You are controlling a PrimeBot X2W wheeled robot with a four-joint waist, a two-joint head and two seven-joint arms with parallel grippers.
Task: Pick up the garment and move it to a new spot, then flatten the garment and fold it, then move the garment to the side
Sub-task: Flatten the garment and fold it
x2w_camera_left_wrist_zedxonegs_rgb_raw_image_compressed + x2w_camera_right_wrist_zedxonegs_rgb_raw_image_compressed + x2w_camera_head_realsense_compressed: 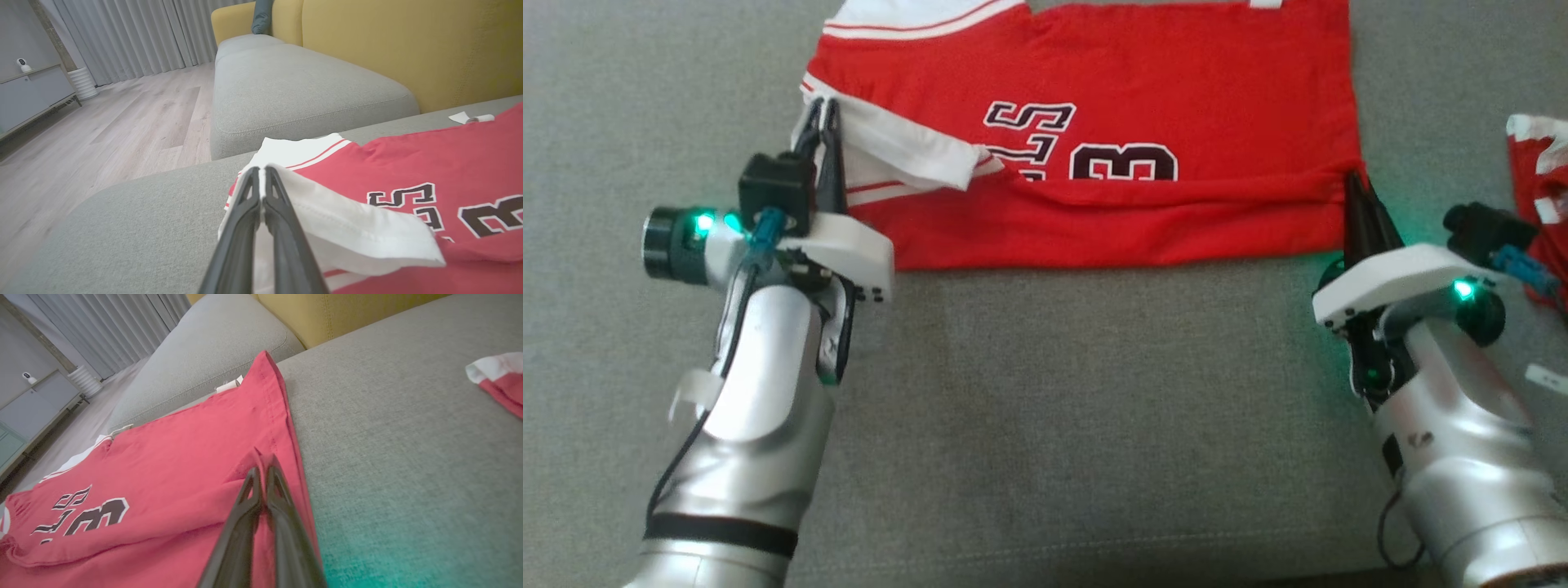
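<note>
Slippage is the chief risk, since each hand pinches only a thin bit of cloth. The left hand [822, 108], fingers pressed together, grips the white sleeve [907, 151] at the garment's left edge. The right hand [1352, 178], likewise clamped, holds a small peak of red hem at its right edge. The garment [1143, 90] lies spread toward the far side of the grey sofa seat [1045, 408], its near strip doubled over the lower part of the lettering.

If the hands travel unevenly, I judge the fold would skew or the cloth between them sag and wrinkle. Too hard a pull could drag the whole shirt across the seat. The right arm also works near a second red-and-white piece [1539, 180] at the seat's right edge, which it could snag.

The head view gives both grips and the fold line between them at once. The left wrist view adds the sleeve's loose flap hanging free beside the fingers [286, 228], plus the yellow backrest [408, 49] and wooden floor [122, 118] beyond the seat. The right wrist view shows how little hem is caught.
</note>
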